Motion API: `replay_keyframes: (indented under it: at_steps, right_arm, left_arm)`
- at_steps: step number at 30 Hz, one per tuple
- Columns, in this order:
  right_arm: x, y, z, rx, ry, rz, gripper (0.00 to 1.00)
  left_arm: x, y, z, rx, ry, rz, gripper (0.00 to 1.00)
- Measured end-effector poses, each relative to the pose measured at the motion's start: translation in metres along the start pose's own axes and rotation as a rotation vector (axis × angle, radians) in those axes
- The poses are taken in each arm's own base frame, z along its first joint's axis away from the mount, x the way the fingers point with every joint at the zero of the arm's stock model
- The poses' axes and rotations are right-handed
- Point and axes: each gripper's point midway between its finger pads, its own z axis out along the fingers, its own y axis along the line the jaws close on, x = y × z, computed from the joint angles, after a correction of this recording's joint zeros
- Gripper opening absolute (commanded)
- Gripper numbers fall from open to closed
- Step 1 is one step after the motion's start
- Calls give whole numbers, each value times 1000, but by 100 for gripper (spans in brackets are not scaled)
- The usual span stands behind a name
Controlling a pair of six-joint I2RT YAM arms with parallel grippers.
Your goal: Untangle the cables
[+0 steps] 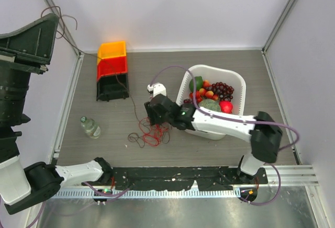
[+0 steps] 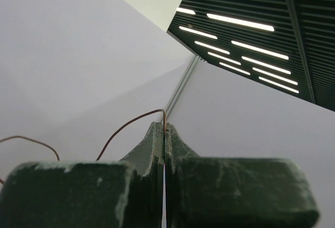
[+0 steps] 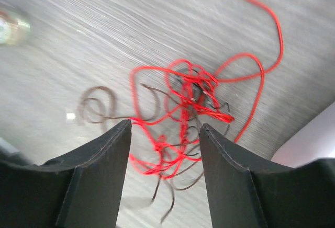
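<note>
On the table (image 1: 104,149), the cables (image 1: 152,134) are heaped in a knot directly under the right pincer (image 3: 165,126), whose jaws are held apart astride it; one brown strand (image 2: 125,125) is clamped aloft by the left pincer (image 2: 164,127).

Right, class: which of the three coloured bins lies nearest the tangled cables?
The black bin, at the row's near end; the red bin and yellow bin sit behind it, farther away.

You've got one tangle of cables (image 1: 152,134), one brown strand (image 2: 131,126) held high at the left (whether it joins the tangle, you can't tell), one white basket (image 1: 238,79), three stacked bins (image 1: 112,70), one bottle (image 1: 90,127), one small white piece (image 1: 157,88), and two arms (image 1: 225,123).
</note>
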Motion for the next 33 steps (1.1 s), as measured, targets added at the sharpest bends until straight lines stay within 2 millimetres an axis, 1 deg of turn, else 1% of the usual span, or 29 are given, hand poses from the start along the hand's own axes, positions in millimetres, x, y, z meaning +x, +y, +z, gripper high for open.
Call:
replay_keyframes:
  at_steps: [1, 3, 5, 6, 8, 10, 12, 14, 17, 19, 22, 25, 26, 27, 28, 30, 33]
  right_arm:
    - [-17, 6, -16, -33, -42, 8, 60]
    - [-45, 16, -47, -95, -117, 23, 60]
    - [-68, 19, -77, -149, -186, 34, 61]
    - [-77, 18, -90, -166, -220, 31, 61]
    - [-87, 11, -109, -180, -279, 12, 61]
    - [-84, 0, -121, -169, -298, -32, 61]
    - [-76, -3, -128, -186, -289, -85, 61]
    - [-67, 4, -132, -250, -283, -139, 61]
    - [-46, 29, -136, -385, -263, -201, 61]
    - [-34, 52, -137, -472, -249, -228, 61]
    - [-29, 93, -141, -590, -274, -247, 61]
    - [-32, 128, -143, -672, -295, -248, 60]
    - [-38, 141, -144, -696, -307, -244, 60]
    - [-43, 149, -145, -710, -320, -239, 61]
    - [-51, 155, -146, -721, -342, -231, 61]
    - [-61, 160, -151, -739, -382, -214, 61]
    - [-82, 163, -169, -775, -467, -165, 61]
  left_arm:
    - [3, 2, 1, -8, 6, 5, 0]
    - [7, 5, 1, -18, 15, 11, 0]
    - [10, 8, 0, -26, 23, 14, 0]
    - [12, 9, -1, -30, 27, 16, 0]
    - [12, 9, -2, -32, 32, 18, 0]
    - [11, 10, -4, -35, 30, 18, 0]
    - [8, 9, -7, -33, 26, 16, 0]
    - [4, 9, -9, -30, 19, 14, 0]
    - [-2, 8, -15, -26, 8, 9, 0]
    - [-7, 7, -19, -22, 0, 3, 0]
    - [-12, 6, -23, -18, -8, -3, 0]
    - [-13, 6, -23, -18, -10, -4, 0]
    - [-11, 6, -23, -20, -5, -3, 0]
    - [-10, 7, -23, -22, -1, -2, 0]
    - [-8, 8, -23, -25, 6, 0, 0]
    - [-4, 9, -23, -30, 18, 4, 0]
    - [1, 11, -22, -34, 29, 6, 0]
